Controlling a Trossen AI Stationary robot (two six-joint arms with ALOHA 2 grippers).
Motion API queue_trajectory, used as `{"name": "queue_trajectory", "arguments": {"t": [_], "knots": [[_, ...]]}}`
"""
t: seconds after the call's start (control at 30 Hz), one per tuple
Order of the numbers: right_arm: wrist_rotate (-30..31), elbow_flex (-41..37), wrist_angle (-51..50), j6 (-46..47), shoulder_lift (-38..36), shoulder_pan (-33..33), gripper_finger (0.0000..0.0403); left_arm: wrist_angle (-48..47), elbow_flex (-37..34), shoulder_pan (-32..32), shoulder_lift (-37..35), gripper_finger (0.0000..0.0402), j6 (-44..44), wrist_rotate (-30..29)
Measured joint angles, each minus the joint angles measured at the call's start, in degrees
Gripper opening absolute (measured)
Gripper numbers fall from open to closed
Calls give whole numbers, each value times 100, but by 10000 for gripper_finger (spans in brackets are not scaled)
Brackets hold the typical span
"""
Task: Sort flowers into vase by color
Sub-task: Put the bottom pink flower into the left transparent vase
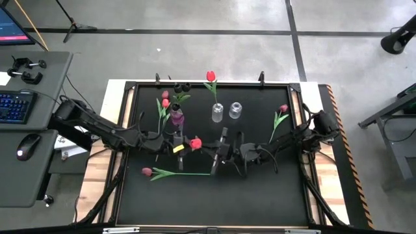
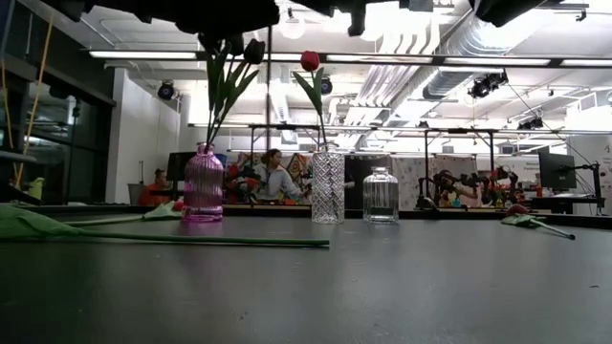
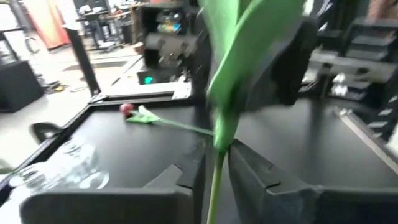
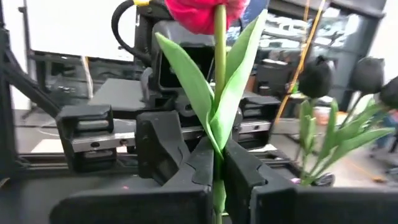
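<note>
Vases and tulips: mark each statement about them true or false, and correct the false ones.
1. The pink vase holds dark tulips. True.
2. Both clear vases hold flowers. False: the tall vase holds a red tulip; the short vase is empty.
3. The right end effector is shut on the held tulip. True.
4. The left end effector is far from the held tulip. False: it is right at its stem.
5. No tulips lie on the table. False: a front tulip and a right-side tulip do.
</note>
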Motion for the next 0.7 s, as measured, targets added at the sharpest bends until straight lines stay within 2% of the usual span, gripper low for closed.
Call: {"name": "queue_trajectory", "arguments": {"t": [0.3,0.47,0.57,0.7], "knots": [[1363,0,-51,-1056,-321,542,2,-1197,5,-483,-936,130,-51,-1227],[2006,-1,130,-1956,-358,383,1,-1563,4,-866,-1518,153,-20,-1810],[1983,-48,203,-2162,-530,-19,1,-1619,4,-1086,-1760,156,137,-2088],[1207,-506,200,-1575,-1074,-842,1,-1795,4,-1360,-1949,156,252,-2322]]}}
